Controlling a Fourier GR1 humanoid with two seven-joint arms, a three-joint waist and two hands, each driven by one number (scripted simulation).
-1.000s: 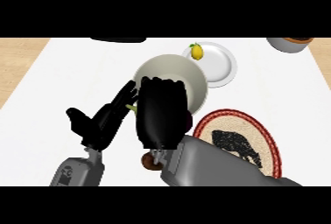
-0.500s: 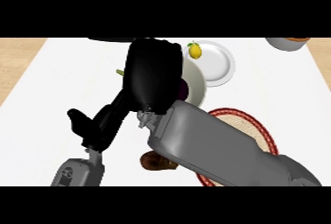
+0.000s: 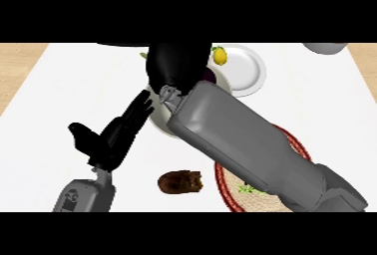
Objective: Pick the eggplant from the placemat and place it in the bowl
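My right hand is over the bowl near the counter's far middle, curled round the eggplant. Only a purple piece of the eggplant shows at the hand's right and a green tip at its left. The pale bowl is mostly hidden under my right hand and forearm; a sliver shows beside the forearm. The round placemat with a red rim lies at the lower right, largely covered by my forearm. My left hand stands open left of the bowl, fingers straight.
A white plate with a yellow lemon sits right behind the bowl. A brown lump lies on the counter left of the placemat. A pale dish is at the top right edge.
My right arm has stretched forward from the placemat's side, and the hand is now over the bowl, hiding it. The left hand has stayed in place.
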